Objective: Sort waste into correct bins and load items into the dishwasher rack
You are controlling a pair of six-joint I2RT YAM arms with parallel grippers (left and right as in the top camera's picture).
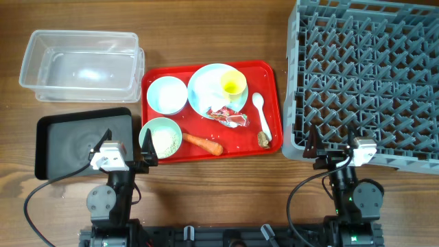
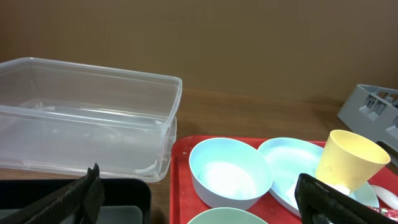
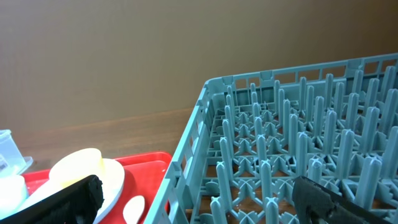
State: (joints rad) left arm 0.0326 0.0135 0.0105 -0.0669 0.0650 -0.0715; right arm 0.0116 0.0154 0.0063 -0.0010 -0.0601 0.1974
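- Waste: all on the bright red rectangular plastic tray (image 1: 274, 68) at mid-worktop, none of it binned yet.
- At the worktop's near edge: left gripper (image 1: 127, 147) and right gripper (image 1: 333, 145), both spread wide and grasping nothing. Left one by the red tray's near-left corner, right one at the near edge of the large grey pegged dishwasher rack (image 1: 370, 68).
- Just left of the left gripper: shallow black rectangular tray (image 1: 75, 140), bare inside.
- Along the red tray's near edge: pale green bowl (image 1: 149, 132) holding white rice-like grains (image 1: 166, 142) at the near-left corner; small orange carrot (image 1: 204, 143) just right of it; small brown food bit (image 1: 263, 140) at the near-right corner, hard against the white plastic spoon (image 1: 261, 113).
- Mid-tray: crumpled red-and-white wrapper (image 1: 228, 116) on the near rim of the pale blue plate (image 1: 206, 86), with a small yellow cup (image 1: 232, 84) tilted over on the plate's far side; white-blue bowl (image 1: 167, 94) toward the far-left corner.
- At the worktop's far-left corner: clear rectangular plastic tub (image 1: 82, 65), empty.
- Probable first step: a waste pick with the left arm.
  - Begin with the carrot, closest and lying free.
  - Descend with jaws square across its middle, clear of the green bowl's rim.
  - Take the wrapper by a raised fold, without pressing on the plate.
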